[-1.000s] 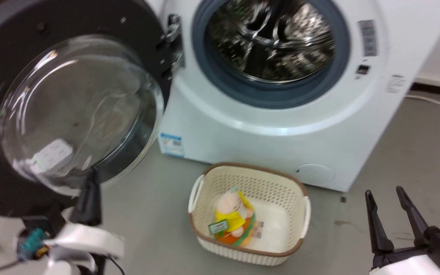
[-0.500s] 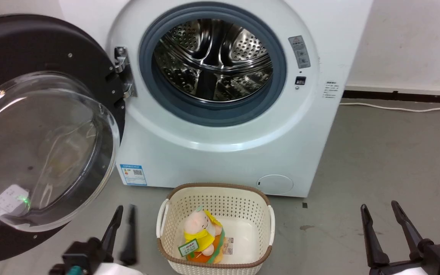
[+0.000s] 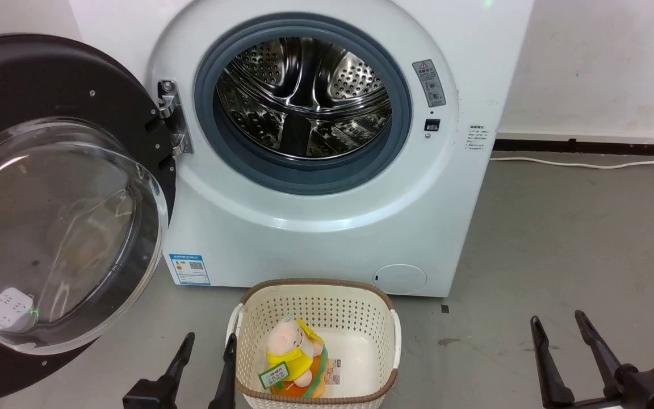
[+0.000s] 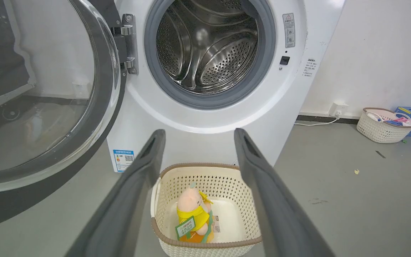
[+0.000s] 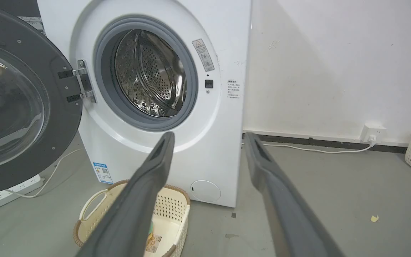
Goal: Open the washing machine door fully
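Plainly, the washing machine (image 3: 304,244) stood at upper centre of the head view, drum exposed. The washing machine door (image 3: 60,216) hung swung out at the frame's left, glass bowl facing the camera, apparently near fully open. A basket (image 3: 315,282) sat on the floor at lower centre. The left gripper (image 3: 210,338), just beside it, and the right gripper (image 3: 557,318), lower right, both showed fingers parted and empty. Unheld, the door might drift back; a careless left-arm lift could clip its rim or nudge the basket.
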You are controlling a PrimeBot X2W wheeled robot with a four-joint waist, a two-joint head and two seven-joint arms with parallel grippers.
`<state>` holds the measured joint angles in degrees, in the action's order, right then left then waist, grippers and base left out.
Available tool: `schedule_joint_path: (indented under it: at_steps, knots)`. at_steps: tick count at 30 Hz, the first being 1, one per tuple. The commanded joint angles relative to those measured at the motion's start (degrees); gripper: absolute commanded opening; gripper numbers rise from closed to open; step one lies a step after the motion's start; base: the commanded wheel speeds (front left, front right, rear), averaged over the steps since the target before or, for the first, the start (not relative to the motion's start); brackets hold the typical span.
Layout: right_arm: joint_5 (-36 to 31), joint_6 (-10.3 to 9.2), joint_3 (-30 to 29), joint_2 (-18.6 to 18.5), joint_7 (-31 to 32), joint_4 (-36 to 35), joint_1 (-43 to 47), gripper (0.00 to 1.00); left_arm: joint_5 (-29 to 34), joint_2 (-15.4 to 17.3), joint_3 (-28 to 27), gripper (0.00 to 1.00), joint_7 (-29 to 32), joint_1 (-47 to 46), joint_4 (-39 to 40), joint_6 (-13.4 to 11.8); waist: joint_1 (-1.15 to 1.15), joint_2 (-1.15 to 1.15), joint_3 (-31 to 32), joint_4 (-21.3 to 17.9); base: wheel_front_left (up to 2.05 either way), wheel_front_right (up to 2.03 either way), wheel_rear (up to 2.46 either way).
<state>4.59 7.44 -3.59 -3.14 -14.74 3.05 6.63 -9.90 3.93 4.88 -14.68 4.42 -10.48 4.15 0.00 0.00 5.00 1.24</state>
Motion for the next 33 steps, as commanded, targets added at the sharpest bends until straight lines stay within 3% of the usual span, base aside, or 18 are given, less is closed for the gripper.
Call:
schedule_joint_path:
  at_steps: [1,33]
  knots:
    - [0.15,0.05,-0.02,0.25,-0.26,0.16,0.58,1.0,0.43,-0.36,0.06,1.0,-0.31,0.15,-0.19,-0.11,0.0,0.0,-0.01,0.07,0.0,0.0,0.0]
    - [0.97,0.05,0.54,0.26,-0.26,0.79,0.15,1.0,1.75,-0.93,-0.33,1.0,-0.31,-1.28,-0.47,-0.15,0.0,0.0,-0.49,0.92,0.0,0.0,0.0]
